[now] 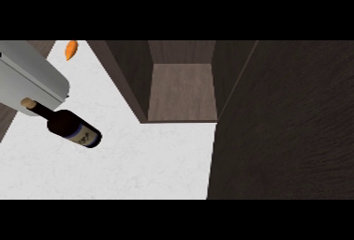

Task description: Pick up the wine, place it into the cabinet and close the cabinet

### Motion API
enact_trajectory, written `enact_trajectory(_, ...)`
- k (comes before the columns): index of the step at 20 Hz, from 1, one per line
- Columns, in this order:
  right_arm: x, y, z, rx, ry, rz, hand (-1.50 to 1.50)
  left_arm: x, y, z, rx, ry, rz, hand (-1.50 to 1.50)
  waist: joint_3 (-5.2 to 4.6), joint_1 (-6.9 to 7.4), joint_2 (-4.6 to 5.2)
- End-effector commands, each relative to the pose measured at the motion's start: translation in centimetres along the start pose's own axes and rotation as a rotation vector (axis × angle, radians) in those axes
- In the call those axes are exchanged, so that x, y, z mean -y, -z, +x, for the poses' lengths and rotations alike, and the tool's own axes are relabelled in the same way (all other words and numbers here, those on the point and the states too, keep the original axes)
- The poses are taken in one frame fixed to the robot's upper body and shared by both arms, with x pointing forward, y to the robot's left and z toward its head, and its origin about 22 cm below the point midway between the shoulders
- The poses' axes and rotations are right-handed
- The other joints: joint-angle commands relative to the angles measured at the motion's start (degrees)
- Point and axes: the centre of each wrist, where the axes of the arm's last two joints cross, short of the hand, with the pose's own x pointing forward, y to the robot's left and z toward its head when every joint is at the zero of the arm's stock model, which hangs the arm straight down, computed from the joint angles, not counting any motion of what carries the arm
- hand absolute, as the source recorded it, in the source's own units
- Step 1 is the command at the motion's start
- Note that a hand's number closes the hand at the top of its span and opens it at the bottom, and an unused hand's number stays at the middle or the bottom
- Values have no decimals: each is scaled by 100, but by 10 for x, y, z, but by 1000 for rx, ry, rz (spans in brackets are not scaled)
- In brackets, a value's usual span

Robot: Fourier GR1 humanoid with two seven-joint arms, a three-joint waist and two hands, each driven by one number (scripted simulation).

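Note:
The wine bottle [69,125] is dark with a blue-and-white label and a pale cork. It shows at the left over the white counter [138,164], tilted, its neck pointing up-left. The corked tip meets the edge of a large grey rounded shape [31,77] in the upper left corner; I cannot tell whether that is a forearm. No black hand shows anywhere. The dark wood cabinet [183,89] stands open at the top centre, its inner shelf bare. Its door [283,122] is swung out and fills the right side.
A small orange object [70,49] lies at the counter's far left top. A strip of dark wood [5,122] runs along the left edge. White countertop stretches between the bottle and the cabinet door.

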Motion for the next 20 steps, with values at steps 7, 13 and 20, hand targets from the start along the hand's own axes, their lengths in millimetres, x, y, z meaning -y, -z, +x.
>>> enact_trajectory(7, -7, -26, 45, 58, 16, 16, -150, -45, 9, -6, -25, 60, 66, -150, -2, 8, 6)
enact_trajectory(13, -4, -33, 50, 78, 13, 28, -150, -76, 5, -31, -51, 70, 110, -150, 0, -40, 5)
enact_trajectory(20, -5, -28, 45, 88, 23, -6, -150, -104, 2, -54, -91, 54, 133, -150, 3, -26, 7)
